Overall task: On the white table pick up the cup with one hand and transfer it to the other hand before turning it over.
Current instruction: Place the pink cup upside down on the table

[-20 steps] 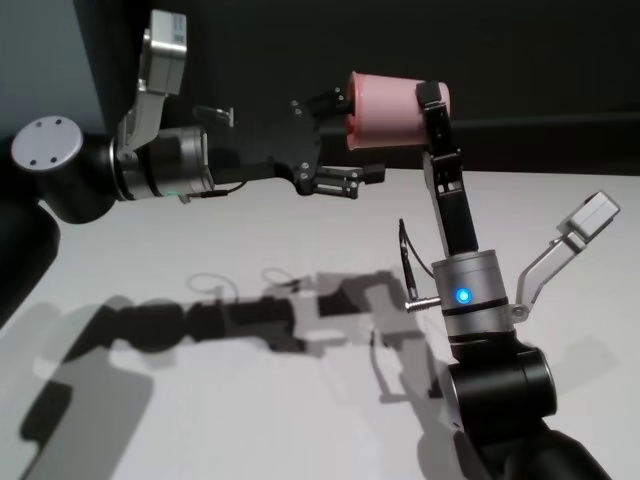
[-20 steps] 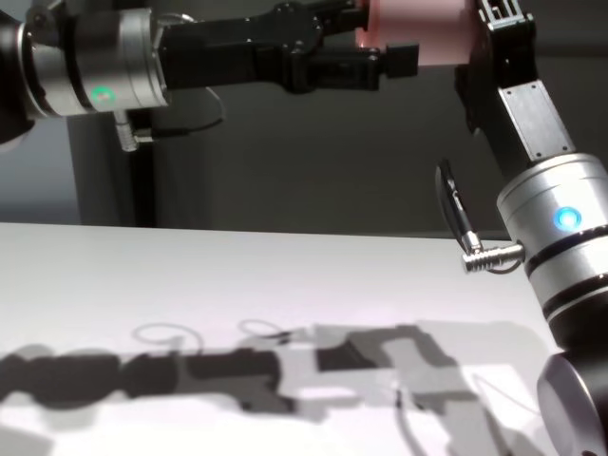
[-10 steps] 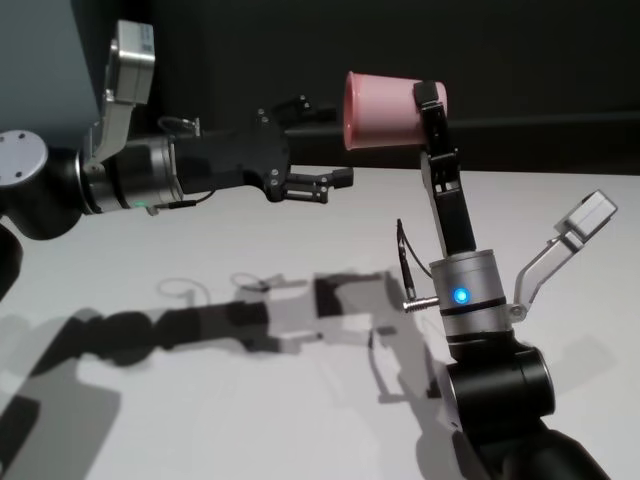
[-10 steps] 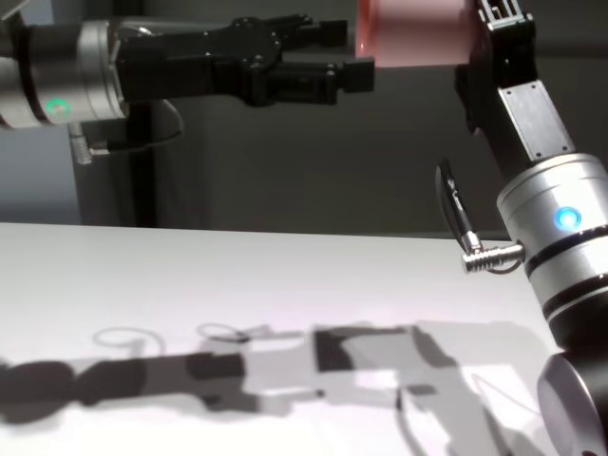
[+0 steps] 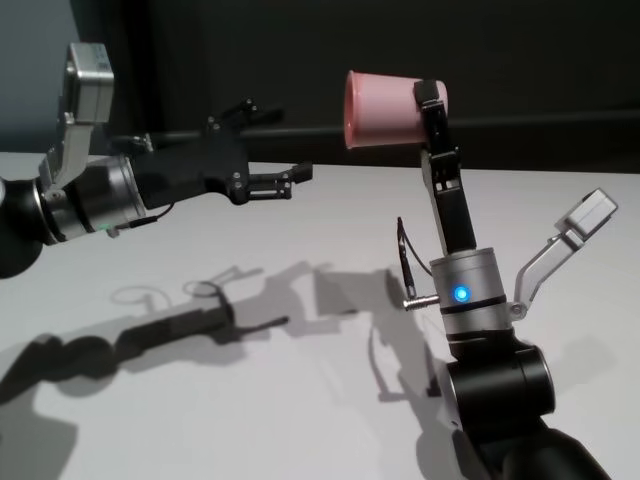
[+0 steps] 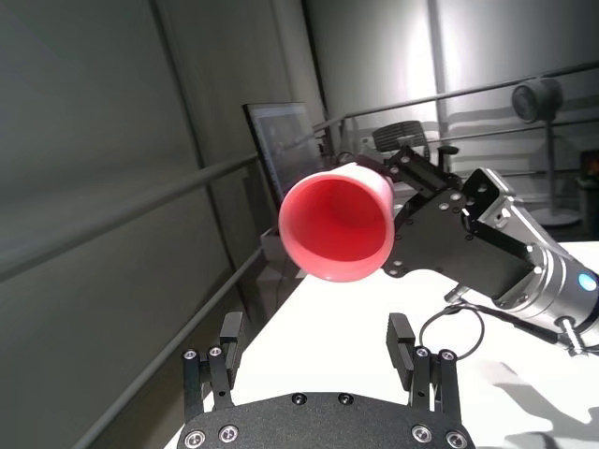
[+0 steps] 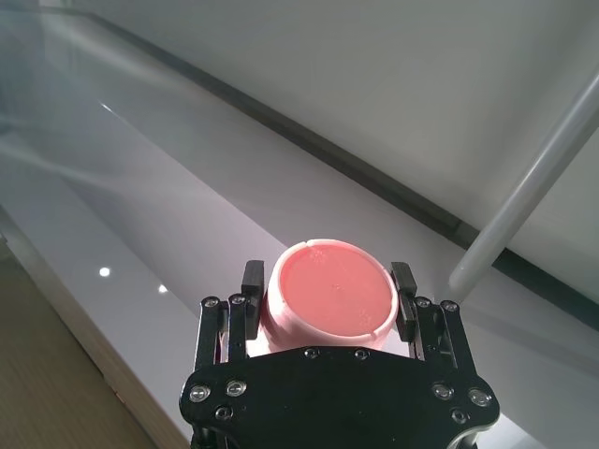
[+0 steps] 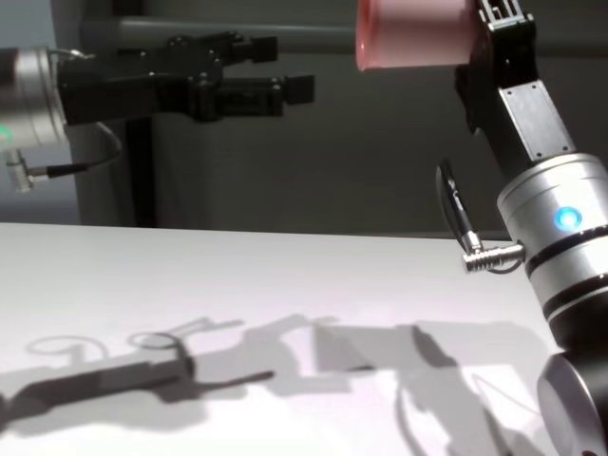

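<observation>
The pink cup [image 5: 385,110] hangs high over the white table [image 5: 250,400], lying on its side with the rim facing the left arm. My right gripper [image 5: 428,112], on the arm with the blue light, is shut on the cup's base end. In the right wrist view the cup's bottom [image 7: 328,295] fills the gap between that gripper's [image 7: 328,279] black fingers [image 7: 252,278]. My left gripper [image 5: 283,143] is open and empty, a short gap to the left of the rim. The left wrist view looks straight into the cup's mouth [image 6: 335,224] beyond the spread left gripper [image 6: 315,335].
Arm shadows lie across the white table [image 8: 190,275]. A dark wall and a rail [image 5: 520,125] run behind the far edge. The right arm's wrist camera bracket [image 5: 575,235] sticks out to the right. The right forearm [image 8: 556,237] stands upright at the near right.
My left gripper has pulled back to the left, away from the cup, and stays open. The right gripper and the cup have not moved.
</observation>
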`<control>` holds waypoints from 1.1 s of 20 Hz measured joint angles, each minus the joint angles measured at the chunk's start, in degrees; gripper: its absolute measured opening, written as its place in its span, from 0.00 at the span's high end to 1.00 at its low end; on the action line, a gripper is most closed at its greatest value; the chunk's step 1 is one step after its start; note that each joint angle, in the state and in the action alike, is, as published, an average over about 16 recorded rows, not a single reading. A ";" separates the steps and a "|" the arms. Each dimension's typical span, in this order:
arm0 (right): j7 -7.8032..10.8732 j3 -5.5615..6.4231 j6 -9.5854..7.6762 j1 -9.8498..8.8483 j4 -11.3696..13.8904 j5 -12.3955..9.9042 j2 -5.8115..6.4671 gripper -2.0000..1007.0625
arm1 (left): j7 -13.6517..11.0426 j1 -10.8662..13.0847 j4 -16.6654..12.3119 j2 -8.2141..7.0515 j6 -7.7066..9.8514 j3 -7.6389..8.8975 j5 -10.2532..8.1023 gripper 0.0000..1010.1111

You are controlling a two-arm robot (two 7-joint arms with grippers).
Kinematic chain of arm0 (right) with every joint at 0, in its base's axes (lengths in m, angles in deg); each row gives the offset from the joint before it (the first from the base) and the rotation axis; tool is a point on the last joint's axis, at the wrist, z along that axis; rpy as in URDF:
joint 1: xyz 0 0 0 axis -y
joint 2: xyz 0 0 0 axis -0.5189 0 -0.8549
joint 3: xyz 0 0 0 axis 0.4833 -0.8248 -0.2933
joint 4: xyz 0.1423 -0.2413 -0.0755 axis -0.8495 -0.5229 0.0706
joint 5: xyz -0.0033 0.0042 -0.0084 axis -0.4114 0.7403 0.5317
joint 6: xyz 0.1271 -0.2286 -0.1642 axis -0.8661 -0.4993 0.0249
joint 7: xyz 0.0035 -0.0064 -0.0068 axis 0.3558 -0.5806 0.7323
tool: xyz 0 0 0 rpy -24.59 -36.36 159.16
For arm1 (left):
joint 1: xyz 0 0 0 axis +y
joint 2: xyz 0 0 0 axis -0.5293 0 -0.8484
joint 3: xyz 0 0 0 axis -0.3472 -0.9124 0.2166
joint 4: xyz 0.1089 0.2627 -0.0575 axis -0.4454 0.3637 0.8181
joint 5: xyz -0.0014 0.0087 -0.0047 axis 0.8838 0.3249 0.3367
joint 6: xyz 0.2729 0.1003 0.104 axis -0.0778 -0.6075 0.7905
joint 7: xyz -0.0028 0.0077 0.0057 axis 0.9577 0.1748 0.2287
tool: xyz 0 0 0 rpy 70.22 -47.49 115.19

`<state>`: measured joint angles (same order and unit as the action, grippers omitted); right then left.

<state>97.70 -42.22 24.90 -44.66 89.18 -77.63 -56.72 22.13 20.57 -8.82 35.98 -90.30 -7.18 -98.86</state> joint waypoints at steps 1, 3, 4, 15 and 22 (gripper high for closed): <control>0.00 0.00 0.00 0.00 0.00 0.00 0.00 0.22 | 1.54 1.01 -0.97 -0.59 0.15 0.52 0.24 0.01; 0.00 0.00 0.00 0.00 0.00 0.00 0.00 0.22 | 4.65 3.10 -2.85 -1.70 0.43 1.59 0.77 0.01; 0.00 0.00 0.00 0.00 0.00 0.00 0.00 0.22 | 6.26 4.16 -3.79 -2.23 0.57 2.13 1.05 0.01; 0.00 0.00 0.00 0.00 0.00 0.00 0.00 0.22 | 22.44 15.98 -10.93 -5.23 0.68 7.75 4.43 0.01; 0.00 0.00 0.00 0.00 0.00 0.00 0.00 0.22 | 28.51 21.47 -11.93 -4.69 -0.74 10.01 6.04 0.01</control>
<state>97.70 -42.22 24.90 -44.66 89.19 -77.63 -56.72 50.64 42.04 -20.75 31.28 -91.04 2.83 -92.82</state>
